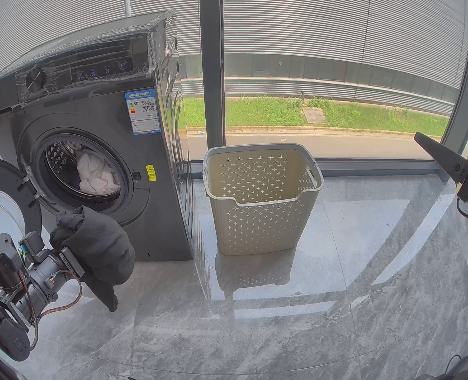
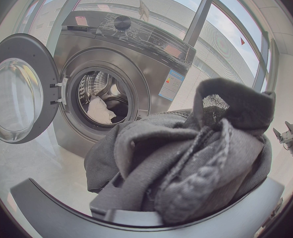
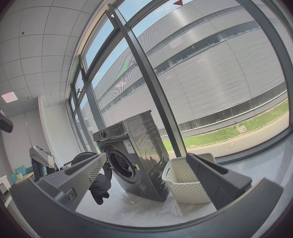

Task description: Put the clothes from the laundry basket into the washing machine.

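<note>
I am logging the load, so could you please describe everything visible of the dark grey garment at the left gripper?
The dark grey garment is woven, denim-like fabric with stitched, puckered seams, bunched in folds. The left gripper, shut on it, holds it before the open-doored grey washing machine, one end dangling.

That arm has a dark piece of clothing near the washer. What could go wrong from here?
1. The dark garment hangs loosely from the left gripper; a trailing end might snag the drum opening rim or fall to the floor.
2. The open door stands close beside that arm and could get bumped.
</note>
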Tool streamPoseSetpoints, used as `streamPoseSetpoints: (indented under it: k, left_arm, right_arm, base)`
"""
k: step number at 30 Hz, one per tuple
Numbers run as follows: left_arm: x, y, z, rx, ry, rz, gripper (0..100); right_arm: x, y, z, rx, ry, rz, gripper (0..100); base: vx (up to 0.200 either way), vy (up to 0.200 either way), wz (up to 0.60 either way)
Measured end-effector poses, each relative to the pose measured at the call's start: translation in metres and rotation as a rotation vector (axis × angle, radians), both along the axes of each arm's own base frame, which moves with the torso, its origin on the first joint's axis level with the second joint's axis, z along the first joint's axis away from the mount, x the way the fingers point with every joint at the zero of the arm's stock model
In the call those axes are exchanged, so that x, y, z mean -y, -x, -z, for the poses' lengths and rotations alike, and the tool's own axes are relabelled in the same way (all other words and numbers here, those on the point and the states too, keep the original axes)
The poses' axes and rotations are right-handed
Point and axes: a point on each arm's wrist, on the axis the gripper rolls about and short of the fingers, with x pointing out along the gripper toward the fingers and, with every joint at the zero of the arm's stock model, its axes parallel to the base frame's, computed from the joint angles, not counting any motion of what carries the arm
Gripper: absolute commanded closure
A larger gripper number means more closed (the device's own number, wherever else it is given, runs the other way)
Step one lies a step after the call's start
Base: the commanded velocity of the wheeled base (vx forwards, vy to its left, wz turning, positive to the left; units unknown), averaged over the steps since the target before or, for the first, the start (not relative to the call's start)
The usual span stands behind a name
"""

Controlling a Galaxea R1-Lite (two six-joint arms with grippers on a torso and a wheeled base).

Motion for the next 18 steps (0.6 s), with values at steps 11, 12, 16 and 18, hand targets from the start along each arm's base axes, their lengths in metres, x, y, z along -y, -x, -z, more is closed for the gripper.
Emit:
streamPoseSetpoints:
  k: [11, 12, 16, 18]
  left_arm:
    - [-0.0004, 0.0011, -0.0007, 0.003, 0.000, -0.003, 100]
    - [-0.0004, 0.0012, -0.0008, 0.004, 0.000, -0.003, 100]
    - [-0.0006, 0.0013, -0.0007, 0.003, 0.000, -0.007, 100]
    - [-0.0007, 0.0013, -0.0008, 0.003, -0.001, -0.008, 100]
  right_arm:
    - [0.0003, 0.0017, -0.0010, 0.005, -0.003, 0.000, 0]
    - [0.0003, 0.0017, -0.0010, 0.005, -0.003, 0.000, 0]
    - [0.0003, 0.0017, -0.0008, 0.003, -0.004, -0.001, 0]
    - [0.0003, 0.0017, -0.0008, 0.002, -0.005, -0.001, 0]
  base:
    - [0.000, 0.200, 0.00]
    - [0.000, 0.200, 0.00]
    - [0.000, 0.200, 0.00]
    - [0.000, 0.200, 0.00]
